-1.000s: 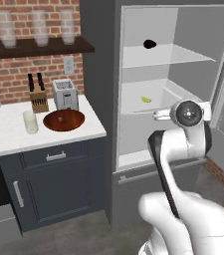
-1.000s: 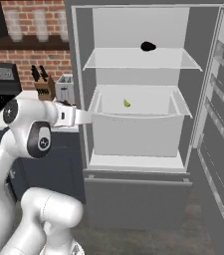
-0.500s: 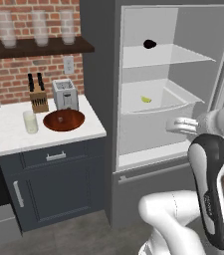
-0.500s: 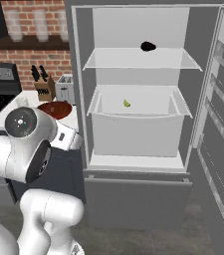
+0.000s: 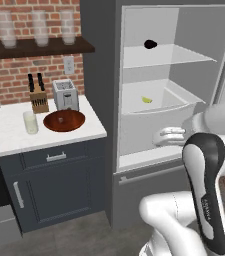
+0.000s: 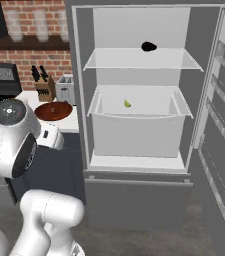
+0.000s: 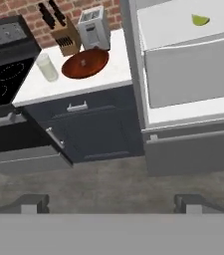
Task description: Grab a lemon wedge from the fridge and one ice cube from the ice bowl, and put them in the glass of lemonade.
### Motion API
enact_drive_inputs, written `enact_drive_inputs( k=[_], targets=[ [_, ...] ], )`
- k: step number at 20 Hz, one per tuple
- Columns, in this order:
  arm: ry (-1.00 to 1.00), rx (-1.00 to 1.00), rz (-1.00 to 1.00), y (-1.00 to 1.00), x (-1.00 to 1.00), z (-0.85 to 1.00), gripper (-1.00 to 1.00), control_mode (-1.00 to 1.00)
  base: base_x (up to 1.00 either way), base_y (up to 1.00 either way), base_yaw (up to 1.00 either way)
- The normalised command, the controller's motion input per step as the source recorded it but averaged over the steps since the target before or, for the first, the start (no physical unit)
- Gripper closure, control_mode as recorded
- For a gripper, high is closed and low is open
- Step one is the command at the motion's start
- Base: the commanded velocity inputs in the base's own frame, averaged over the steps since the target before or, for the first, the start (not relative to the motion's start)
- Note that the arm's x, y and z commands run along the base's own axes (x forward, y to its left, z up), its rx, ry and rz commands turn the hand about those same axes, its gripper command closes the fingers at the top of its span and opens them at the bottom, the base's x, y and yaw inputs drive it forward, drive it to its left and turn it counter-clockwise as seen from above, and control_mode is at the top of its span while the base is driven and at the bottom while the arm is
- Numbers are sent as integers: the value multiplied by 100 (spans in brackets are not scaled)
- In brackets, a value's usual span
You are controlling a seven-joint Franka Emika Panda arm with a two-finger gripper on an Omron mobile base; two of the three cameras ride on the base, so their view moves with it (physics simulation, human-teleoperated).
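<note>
1. The gripper shows in the hand view as two dark fingertips at the bottom, far apart, nothing between them; it is open wide and empty. Their lower ends meet a grey band along the picture's bottom.
2. In the left base view the arm covers the fridge's lower right corner, and its pale hand sits in front of the drawer face.
3. The fridge stands open; its door is swung to the right and runs off the edge of the right base view.
4. The wedge is a tiny yellow-green sliver lying on the lower shelf, above the white drawer. Its crescent form is clear to see in the hand view.
5. A dark lump rests on the shelf above; what it is cannot be told.
6. The bowl is wide, shallow, glossy reddish-brown, on the white counter left of the fridge. A small speck sits inside it in the hand view, too faint to identify.
7. The glass, short with pale liquid, stands just left of the bowl.
8. Behind the bowl stand a toaster and a knife block.
9. Three frosted glasses on the high shelf look blurred.
10. The stove is cut off at the left edge.
</note>
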Motion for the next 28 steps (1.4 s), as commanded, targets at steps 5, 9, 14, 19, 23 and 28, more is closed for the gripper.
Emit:
enact_drive_inputs(
  k=[5, 9, 14, 19, 23, 28],
  targets=[
    [11, -33, 0, 49, -12, -9, -100, -100, 0, 0, 0],
    [2, -8, -2, -13, -17, -9, -100, -100, 0, 0, 0],
    [0, 0, -4, -35, -19, -6, -100, -100, 0, 0, 0],
    [0, 0, -2, -33, -22, -5, -100, -100, 0, 0, 0],
    [0, 0, 0, -7, -6, -2, -100, -100, 0, 0, 0],
    [1, 0, 0, 0, 0, 0, -100, -100, 0, 0, 0]
  ],
)
